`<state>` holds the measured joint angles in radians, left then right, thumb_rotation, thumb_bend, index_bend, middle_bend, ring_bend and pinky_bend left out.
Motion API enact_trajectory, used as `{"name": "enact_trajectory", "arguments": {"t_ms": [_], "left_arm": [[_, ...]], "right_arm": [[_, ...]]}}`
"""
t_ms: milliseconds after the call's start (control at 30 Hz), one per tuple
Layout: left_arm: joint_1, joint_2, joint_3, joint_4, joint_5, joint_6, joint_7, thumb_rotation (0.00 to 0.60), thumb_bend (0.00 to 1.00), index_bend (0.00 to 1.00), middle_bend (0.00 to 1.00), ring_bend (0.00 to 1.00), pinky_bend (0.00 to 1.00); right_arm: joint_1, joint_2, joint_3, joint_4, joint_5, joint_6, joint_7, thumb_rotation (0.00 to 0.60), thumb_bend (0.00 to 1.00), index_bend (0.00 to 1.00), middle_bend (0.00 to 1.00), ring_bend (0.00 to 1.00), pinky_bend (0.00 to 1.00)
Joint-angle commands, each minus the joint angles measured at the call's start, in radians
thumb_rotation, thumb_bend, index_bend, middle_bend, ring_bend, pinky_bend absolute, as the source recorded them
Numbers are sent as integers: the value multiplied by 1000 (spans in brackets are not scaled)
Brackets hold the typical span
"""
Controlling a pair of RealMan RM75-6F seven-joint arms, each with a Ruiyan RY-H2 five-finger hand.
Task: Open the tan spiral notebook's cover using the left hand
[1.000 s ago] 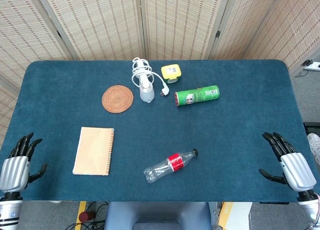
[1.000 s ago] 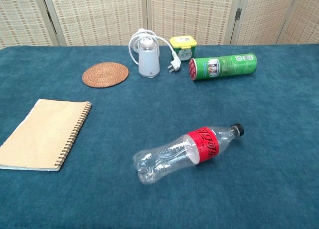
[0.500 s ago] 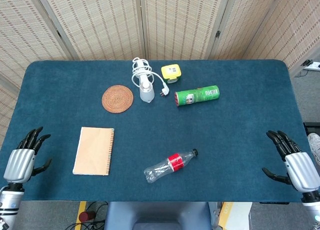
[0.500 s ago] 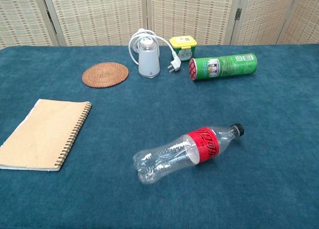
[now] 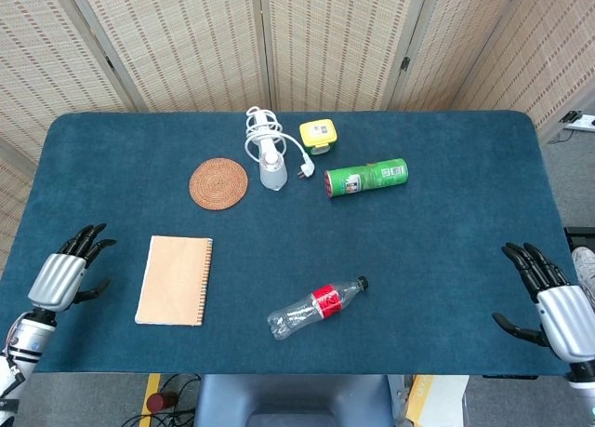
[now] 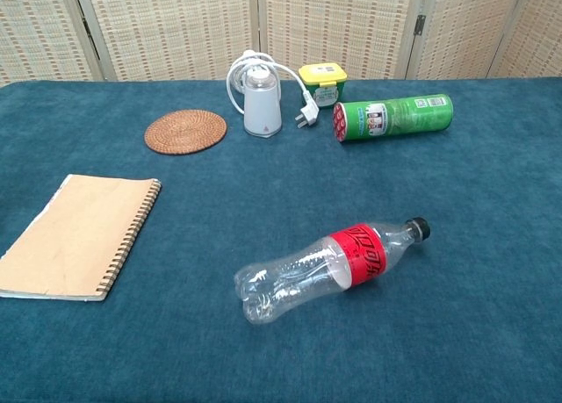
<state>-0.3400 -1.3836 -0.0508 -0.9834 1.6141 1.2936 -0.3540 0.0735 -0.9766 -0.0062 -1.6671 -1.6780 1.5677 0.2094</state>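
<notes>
The tan spiral notebook (image 5: pixel 174 280) (image 6: pixel 81 235) lies closed and flat on the blue table, its wire spine along the right edge. My left hand (image 5: pixel 63 277) hovers to its left near the table's left edge, fingers spread and empty, a short gap from the cover. My right hand (image 5: pixel 555 303) stays at the table's near right corner, fingers apart and empty. Neither hand shows in the chest view.
A clear plastic bottle with a red label (image 5: pixel 317 306) (image 6: pixel 326 266) lies right of the notebook. Further back are a woven coaster (image 5: pixel 218 182), a white device with a coiled cord (image 5: pixel 270 157), a yellow box (image 5: pixel 317 134) and a green can on its side (image 5: pixel 366 178).
My left hand has moved down and to the right, closer to the notebook. My right hand has risen slightly. The notebook has not moved.
</notes>
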Motion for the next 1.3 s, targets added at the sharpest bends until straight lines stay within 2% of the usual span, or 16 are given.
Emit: {"name": "enact_trajectory", "arguments": {"t_ms": [33,267,567,867,1300], "left_arm": [[-35,-87,25,166,18,-27,-102,600,285,235,82,49,223],[-43,-204,49,410,22,-16,-228,600,152,216,91,49,222],[-46,-347,77,663,35,34,-319,600,133,200,91,49,221],[-59,-419,103,790,47,46,-313,600,133,204,100,49,216],[-77,-458,138,844,62,51,-283,600,133,185,100,49,216]], "right_arm": [[-3,3,-1,-6,0,2,-7,600,222,3,118,14,151],[-9,1,-2,-16,1,2,-18,600,222,3,118,14,151],[-18,10,-3,-36,2,8,-36,600,222,3,118,14,151],[-23,20,-5,-59,-4,8,-60,600,222,3,118,14,151],[-28,22,-4,-81,2,3,-84,600,222,3,118,14,151]]}}
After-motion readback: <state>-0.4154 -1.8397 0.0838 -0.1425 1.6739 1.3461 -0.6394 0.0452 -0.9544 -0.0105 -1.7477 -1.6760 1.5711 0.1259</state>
